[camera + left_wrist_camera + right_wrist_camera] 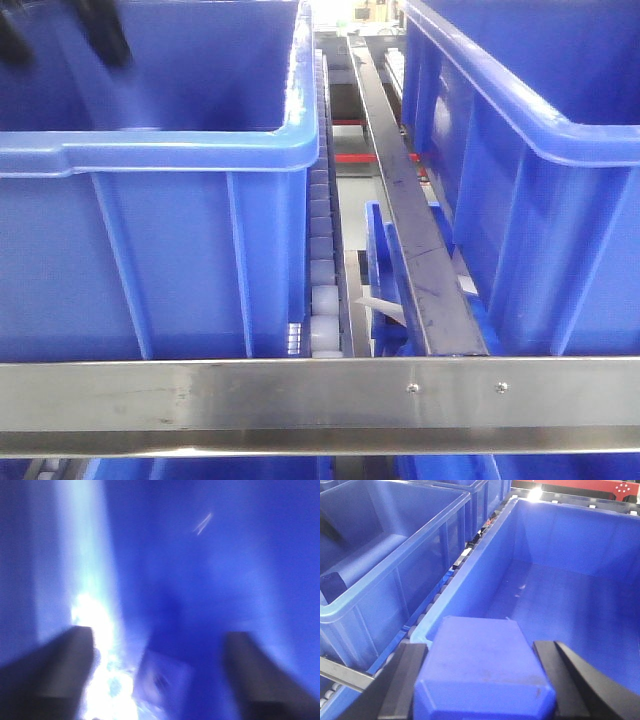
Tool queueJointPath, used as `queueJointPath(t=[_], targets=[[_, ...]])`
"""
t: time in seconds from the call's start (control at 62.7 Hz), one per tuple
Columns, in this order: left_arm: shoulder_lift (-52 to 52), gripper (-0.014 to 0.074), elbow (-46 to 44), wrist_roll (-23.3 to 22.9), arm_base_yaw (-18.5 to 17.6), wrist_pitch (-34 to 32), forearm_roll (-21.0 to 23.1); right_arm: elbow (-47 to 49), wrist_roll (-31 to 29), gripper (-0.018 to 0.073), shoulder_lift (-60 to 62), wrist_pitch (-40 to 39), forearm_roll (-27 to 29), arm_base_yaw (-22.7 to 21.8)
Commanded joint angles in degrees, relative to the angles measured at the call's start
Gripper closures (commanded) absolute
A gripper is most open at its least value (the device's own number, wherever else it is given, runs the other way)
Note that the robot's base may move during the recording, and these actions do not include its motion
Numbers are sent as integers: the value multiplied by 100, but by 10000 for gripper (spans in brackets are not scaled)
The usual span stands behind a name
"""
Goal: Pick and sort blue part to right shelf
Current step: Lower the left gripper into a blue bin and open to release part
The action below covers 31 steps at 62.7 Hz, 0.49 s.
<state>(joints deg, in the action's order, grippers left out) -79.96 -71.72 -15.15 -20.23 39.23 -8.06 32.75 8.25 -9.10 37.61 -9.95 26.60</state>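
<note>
Two large blue tubs (160, 250) (540, 200) are sitting side by side, one white roller track (322, 300) and one dark divider rail (410, 230) running between them toward 12 o'clock. The right gripper (482, 680) is holding its jaws clamped on one blue part (480, 665) above a tub's near end. The left gripper (160, 670) is holding its jaws apart inside a blurred tub, one small blue block (162, 680) lying between them.

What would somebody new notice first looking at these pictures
Blue dominates: two big blue tubs, the left tub and the right tub, sit behind a steel front rail. In the right wrist view, the right gripper holds a blue part over a tub's near edge. The left wrist view is mostly blue blur.
</note>
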Motion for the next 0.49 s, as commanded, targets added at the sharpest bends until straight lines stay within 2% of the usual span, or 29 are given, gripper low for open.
queueJointPath(t=[0.0,0.175,0.383,0.478], targets=[[886,190,194,2,-52,-504,-26,170,-57,218,-92,-476,-63,-2],[2136,331,974,2,-52,-698,-259,176,-45,218,-149,-503,-63,-2],[3387,470,1891,2,-52,-746,-491,644,473,218,-1114,-482,-63,-2],[3941,473,2253,2,-52,-851,-567,1063,473,218,-1887,-379,-68,-2]])
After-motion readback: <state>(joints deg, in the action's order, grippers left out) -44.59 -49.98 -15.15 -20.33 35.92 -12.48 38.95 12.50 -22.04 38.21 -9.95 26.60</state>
